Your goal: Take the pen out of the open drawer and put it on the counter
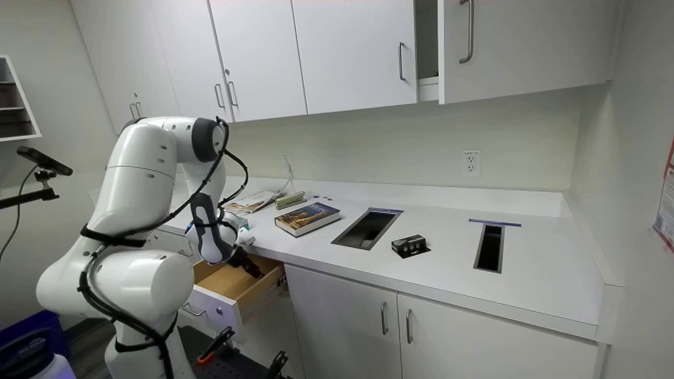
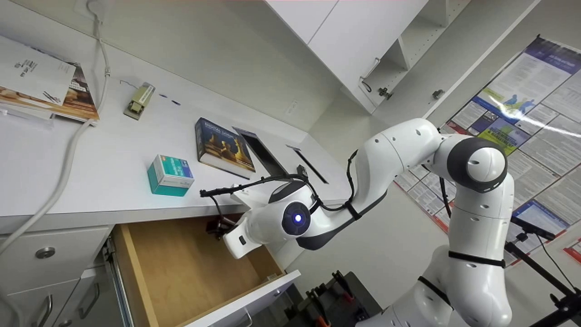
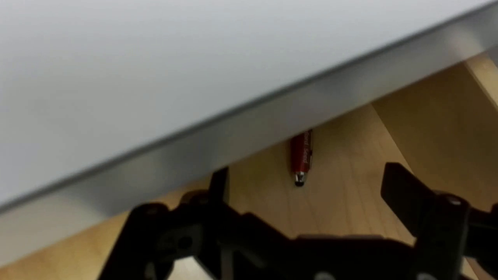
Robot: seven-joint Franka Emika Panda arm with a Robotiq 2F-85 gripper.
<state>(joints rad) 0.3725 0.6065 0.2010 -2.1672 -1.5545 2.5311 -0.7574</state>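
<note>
My black, blocky fingers (image 3: 406, 196) are spread wide over the floor of the drawer (image 2: 195, 272). The pen (image 3: 301, 155) lies on that floor; wrist view puts it in the gap between my fingers, touching neither, upper end hidden by the bench (image 1: 437, 268) edge. Pen: slim red barrel, pale lettering, silver collar, rounded dark tip. Drawer: shallow box, light tan wood, fine grain, white front panel. Bench: smooth white top, squared edge. On it, a teal-and-white carton (image 2: 170, 176), then a thick, blue-covered book (image 2: 225, 147); farther, dark rectangular cut-outs (image 1: 367, 230).
</note>
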